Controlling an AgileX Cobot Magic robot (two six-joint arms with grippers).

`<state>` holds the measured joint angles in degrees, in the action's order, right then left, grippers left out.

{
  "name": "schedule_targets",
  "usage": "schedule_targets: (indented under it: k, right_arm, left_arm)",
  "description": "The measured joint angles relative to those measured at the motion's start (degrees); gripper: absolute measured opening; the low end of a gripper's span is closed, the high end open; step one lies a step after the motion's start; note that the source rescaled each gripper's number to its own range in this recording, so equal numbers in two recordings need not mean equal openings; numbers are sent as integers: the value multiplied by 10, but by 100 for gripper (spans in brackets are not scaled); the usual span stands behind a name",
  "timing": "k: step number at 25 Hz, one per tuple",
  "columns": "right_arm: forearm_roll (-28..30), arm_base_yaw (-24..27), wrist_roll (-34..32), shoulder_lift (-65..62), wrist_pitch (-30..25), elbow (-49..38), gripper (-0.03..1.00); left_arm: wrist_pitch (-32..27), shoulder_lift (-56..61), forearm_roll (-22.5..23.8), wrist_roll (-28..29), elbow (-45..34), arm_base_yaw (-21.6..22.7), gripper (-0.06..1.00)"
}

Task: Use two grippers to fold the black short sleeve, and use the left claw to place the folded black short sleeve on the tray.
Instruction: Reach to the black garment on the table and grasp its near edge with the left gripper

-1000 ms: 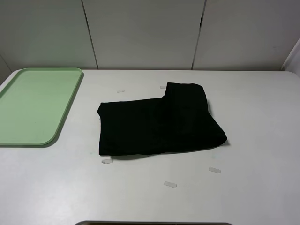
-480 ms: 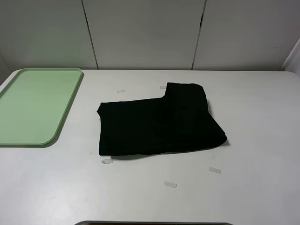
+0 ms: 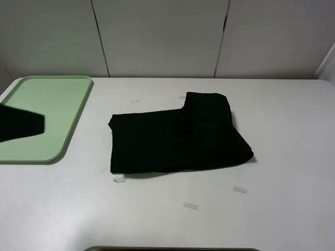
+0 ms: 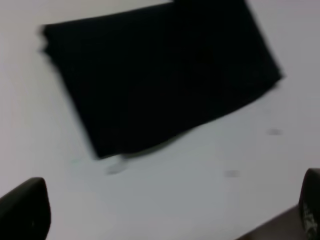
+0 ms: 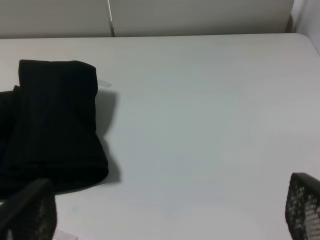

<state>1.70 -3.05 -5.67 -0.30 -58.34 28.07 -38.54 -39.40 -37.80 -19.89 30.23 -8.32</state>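
Note:
The black short sleeve (image 3: 178, 137) lies only partly folded, in a rough L shape, in the middle of the white table. The mint-green tray (image 3: 47, 104) sits at the far left with nothing in it. A black part of my left arm (image 3: 21, 125) reaches in from the left edge, over the tray's near half. In the blurred left wrist view the short sleeve (image 4: 160, 75) lies well ahead of my left gripper (image 4: 165, 210), which is open and holds nothing. My right gripper (image 5: 165, 210) is open too, with the short sleeve (image 5: 50, 125) off to one side of it.
Small strips of clear tape (image 3: 190, 206) lie on the table around the shirt, one by its near left corner (image 3: 120, 180). Pale wall panels (image 3: 162, 36) close off the back. A dark edge (image 3: 172, 249) shows at the table's front.
My left arm has come into the high view from the left edge, over the tray. The short sleeve has not moved.

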Motion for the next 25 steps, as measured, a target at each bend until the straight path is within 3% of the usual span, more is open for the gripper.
schedule_targets:
  k: [4, 9, 18, 25]
  right_arm:
    - [0, 0, 0, 0, 0, 0, 100]
    - [0, 0, 0, 0, 0, 0, 100]
    - [0, 0, 0, 0, 0, 0, 100]
    - [0, 0, 0, 0, 0, 0, 100]
  left_arm:
    - [47, -131, -156, -136, 0, 0, 100]
    - [70, -274, -312, -284, 0, 0, 100]
    - [122, -479, -448, -436, 9, 0, 100]
    - [136, -581, -507, -491, 33, 0, 100]
